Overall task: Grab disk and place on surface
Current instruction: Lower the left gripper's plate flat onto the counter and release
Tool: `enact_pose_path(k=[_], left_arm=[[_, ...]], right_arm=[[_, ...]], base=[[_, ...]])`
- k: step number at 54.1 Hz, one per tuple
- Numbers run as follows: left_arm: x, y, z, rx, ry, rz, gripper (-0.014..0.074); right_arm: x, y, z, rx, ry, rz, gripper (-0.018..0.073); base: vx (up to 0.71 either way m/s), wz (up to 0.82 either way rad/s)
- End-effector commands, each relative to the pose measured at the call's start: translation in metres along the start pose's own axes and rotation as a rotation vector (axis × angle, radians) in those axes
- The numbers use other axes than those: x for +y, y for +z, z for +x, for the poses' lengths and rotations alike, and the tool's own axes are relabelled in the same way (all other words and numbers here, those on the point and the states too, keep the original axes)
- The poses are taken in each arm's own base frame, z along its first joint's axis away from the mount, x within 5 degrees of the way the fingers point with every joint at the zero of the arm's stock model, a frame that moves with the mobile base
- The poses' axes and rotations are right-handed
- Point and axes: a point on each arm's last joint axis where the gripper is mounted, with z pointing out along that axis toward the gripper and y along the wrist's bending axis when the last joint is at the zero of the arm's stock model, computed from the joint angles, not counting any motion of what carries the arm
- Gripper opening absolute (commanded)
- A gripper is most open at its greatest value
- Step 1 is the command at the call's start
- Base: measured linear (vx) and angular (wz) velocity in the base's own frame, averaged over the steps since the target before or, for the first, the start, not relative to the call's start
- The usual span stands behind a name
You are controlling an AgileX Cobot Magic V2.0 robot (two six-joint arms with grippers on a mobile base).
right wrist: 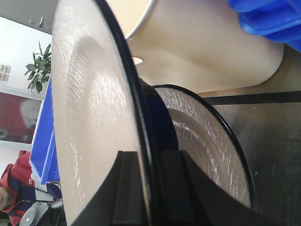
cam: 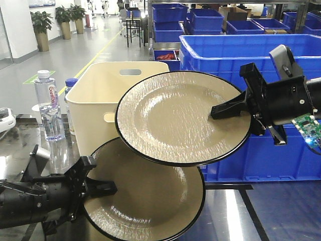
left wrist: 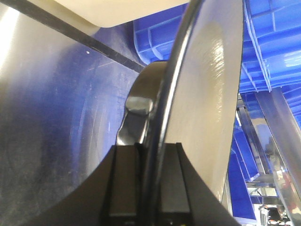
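Two beige disks with black rims show in the front view. The upper disk (cam: 175, 115) hangs tilted in the air, and my right gripper (cam: 220, 111) is shut on its right rim. In the right wrist view this disk (right wrist: 89, 117) stands edge-on between the fingers of the right gripper (right wrist: 150, 188). The lower disk (cam: 150, 201) lies low over the glossy black surface (cam: 271, 211), with my left gripper (cam: 103, 190) shut on its left rim. Whether it touches the surface I cannot tell. The left wrist view shows that disk (left wrist: 207, 94) clamped in the left gripper (left wrist: 150, 183).
A beige plastic bin (cam: 100, 95) stands right behind the disks. A water bottle (cam: 48, 108) is at the table's left, and a second bottle (cam: 70, 85) is beside the bin. Large blue crates (cam: 281, 50) rise behind the right arm.
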Motion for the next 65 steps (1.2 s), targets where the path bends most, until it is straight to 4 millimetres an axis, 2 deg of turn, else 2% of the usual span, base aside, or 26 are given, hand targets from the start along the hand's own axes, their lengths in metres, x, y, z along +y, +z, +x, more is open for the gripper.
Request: enact_pose_path(k=[1,16,24,48,56,65], left_arm=[[-0.026,-0.01,-0.005,-0.029,-0.042,0.117,0.0001],[-0.025,-0.01,-0.004,-0.026,-0.041,0.114,0.0001],[-0.022,-0.006,0.003,0.063,-0.005,0.113,0.0001],[0.004,0.02,0.01,0.164,-0.001,0.017,0.0008],[0.012,0.024,0.011,0.193,-0.011,-0.031,0.0046],[0.021,0.028,0.013,0.229,0.032,-0.08,0.0152]], right_arm=[[0.034,-0.02,-0.003,-0.103,-0.014,-0.129,-0.0008],[0.033,-0.02,-0.005,-0.122,-0.013,-0.126,-0.0008],[0.033,-0.021,-0.006,-0.139,-0.012,-0.125,-0.0008],[0.032,-0.021,-0.01,-0.181,-0.018,-0.111,-0.0008],[0.032,-0.021,-0.01,-0.181,-0.018,-0.11,-0.0007],[0.032,-0.021,-0.01,-0.186,-0.019,-0.109,-0.0004]], base=[[0.0,0.0],[0.0,0.0],[0.0,0.0],[0.0,0.0],[0.0,0.0],[0.0,0.0]])
